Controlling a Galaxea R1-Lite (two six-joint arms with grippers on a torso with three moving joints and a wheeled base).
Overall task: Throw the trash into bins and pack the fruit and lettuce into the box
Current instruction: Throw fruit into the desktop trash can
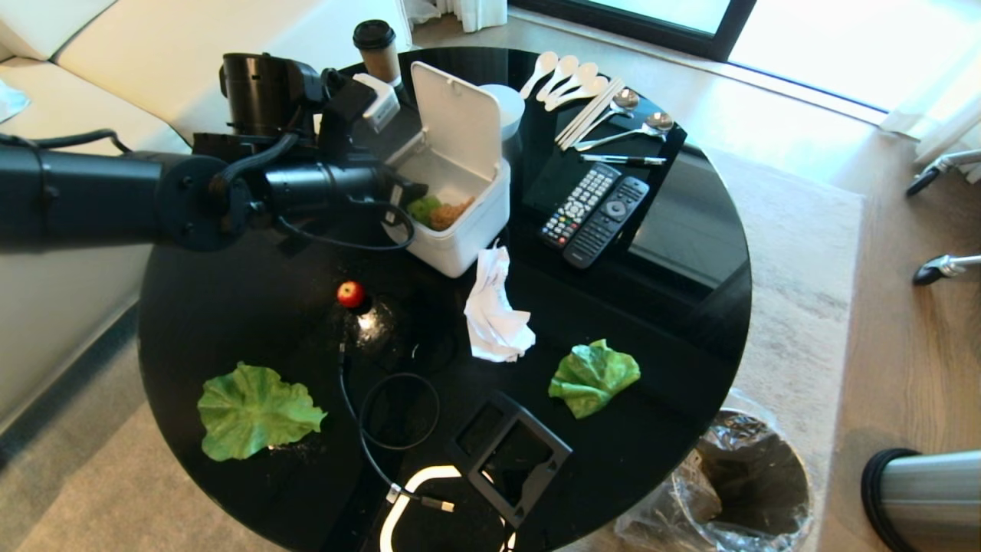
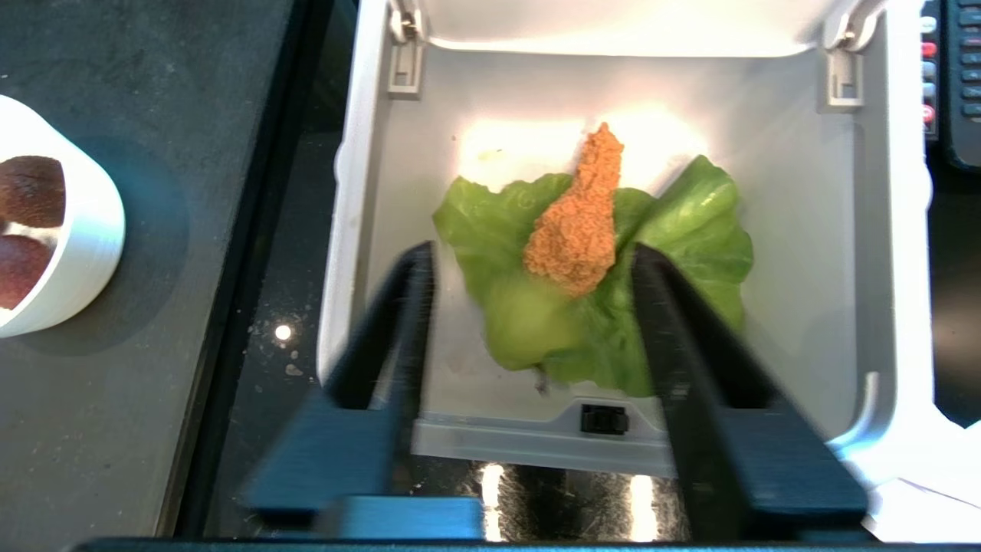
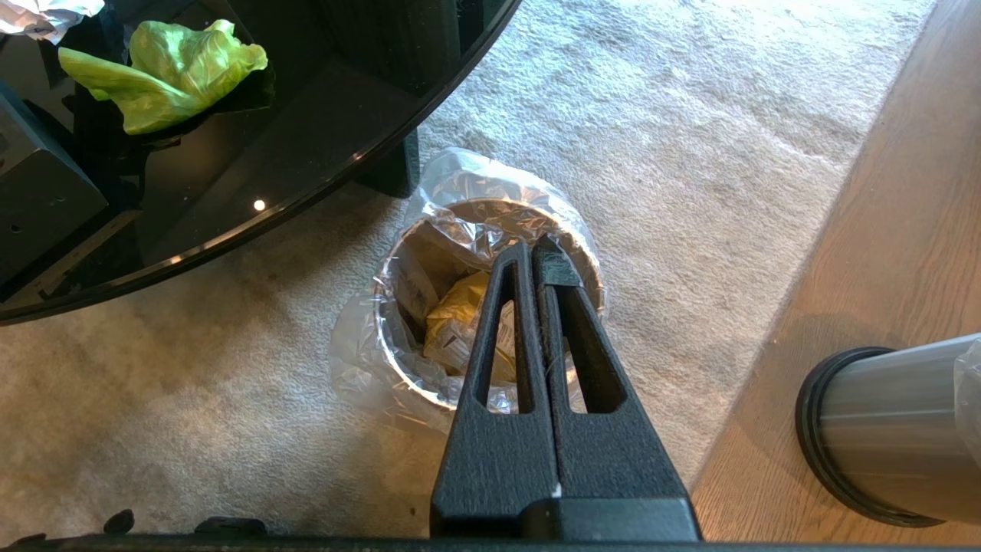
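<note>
Black left gripper (image 2: 529, 322), fingers spread, blocks part of the lettuce (image 2: 536, 307) inside the box (image 2: 874, 253)

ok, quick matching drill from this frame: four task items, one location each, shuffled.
Items
1. small red apple
2. crumpled white paper tissue
3. crinkled gold-yellow snack wrapper
4. orange crumbed piece

Places
A. inside the lined steel bin on the carpet, under the shut right tool
B. on a lettuce leaf inside the open white plastic box, beyond the open left tool
C. on the black round table, beside the white box
D. alone on the table, nearer than the left arm

Pairs: 1-D, 2-C, 3-A, 4-B
</note>
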